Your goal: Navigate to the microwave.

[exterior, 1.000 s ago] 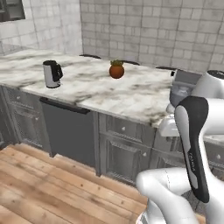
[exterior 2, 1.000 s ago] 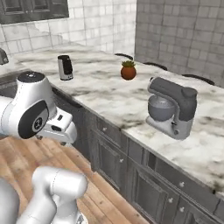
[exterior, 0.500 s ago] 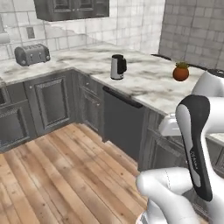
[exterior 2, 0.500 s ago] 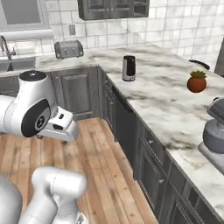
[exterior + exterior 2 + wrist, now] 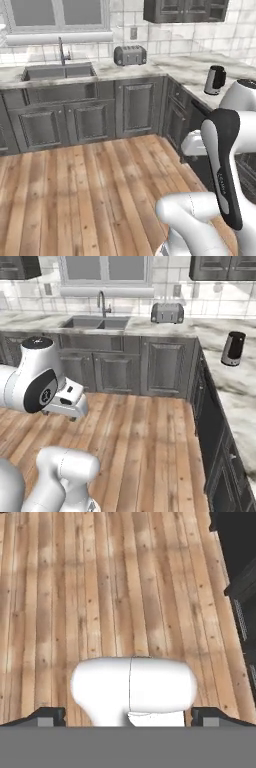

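While the base faces a corner of the kitchen, the row along the far wall reads like this: a steel sink (image 5: 59, 71) sunk in the marble table (image 5: 175, 65) with its faucet (image 5: 62, 50) standing behind it under the window, then a grey toaster (image 5: 130, 55) near the corner, then a dark cylindrical kettle (image 5: 215, 80) upright on the run of table that goes down the right side. Dark upper cabinets (image 5: 185, 10) hang above the toaster's end of the wall. Wooden floor (image 5: 75, 190) lies open in front of the lower cabinet doors.

Where the microwave stands I cannot tell from these views. My judgement is that the base has more turning or driving to do before it faces the appliance.

The arm is folded close, and the end effector (image 5: 130, 717) hangs over the floor planks with its two dark tips set wide apart and nothing between them.

As for handling, a built-in microwave should be heavy, rigid and fixed in its housing, so it is nothing to lift. The task asks only for an approach. Should contact ever be needed, the door's edge or handle would be the place. The large glass panel is the fragile part to keep the arm off.
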Controlling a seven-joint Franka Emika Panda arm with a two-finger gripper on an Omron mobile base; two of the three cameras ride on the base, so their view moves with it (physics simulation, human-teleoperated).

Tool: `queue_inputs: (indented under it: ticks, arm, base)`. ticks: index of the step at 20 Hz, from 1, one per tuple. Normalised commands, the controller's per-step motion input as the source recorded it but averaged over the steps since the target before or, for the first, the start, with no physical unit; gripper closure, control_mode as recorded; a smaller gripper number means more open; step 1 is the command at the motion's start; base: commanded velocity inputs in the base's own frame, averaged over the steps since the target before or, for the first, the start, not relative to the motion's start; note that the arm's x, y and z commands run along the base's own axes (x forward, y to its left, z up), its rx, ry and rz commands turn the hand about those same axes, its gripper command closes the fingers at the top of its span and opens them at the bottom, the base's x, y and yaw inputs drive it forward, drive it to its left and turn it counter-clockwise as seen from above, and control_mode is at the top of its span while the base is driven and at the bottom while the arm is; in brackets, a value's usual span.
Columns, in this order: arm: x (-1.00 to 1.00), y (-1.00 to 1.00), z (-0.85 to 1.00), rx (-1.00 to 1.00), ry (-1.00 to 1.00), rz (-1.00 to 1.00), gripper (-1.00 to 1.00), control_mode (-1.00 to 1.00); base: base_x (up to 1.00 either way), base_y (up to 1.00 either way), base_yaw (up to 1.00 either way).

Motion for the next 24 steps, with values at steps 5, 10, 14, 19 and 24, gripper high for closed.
queue_inputs:
  ticks: [5, 10, 14, 19, 24]
  arm:
    - [0.00, 0.00, 0.00, 0.00, 0.00, 0.00, -1.00, 1.00]
    - [0.00, 0.00, 0.00, 0.00, 0.00, 0.00, -1.00, 1.00]
    - [0.00, 0.00, 0.00, 0.00, 0.00, 0.00, -1.00, 1.00]
    - [0.00, 0.00, 0.00, 0.00, 0.00, 0.00, -1.00, 1.00]
    - [0.00, 0.00, 0.00, 0.00, 0.00, 0.00, -1.00, 1.00]
  base:
    - [0.00, 0.00, 0.71]
    - [0.01, 0.00, 0.65]
    - [0.09, 0.00, 0.59]
    - [0.02, 0.00, 0.59]
    - [0.00, 0.00, 0.61]
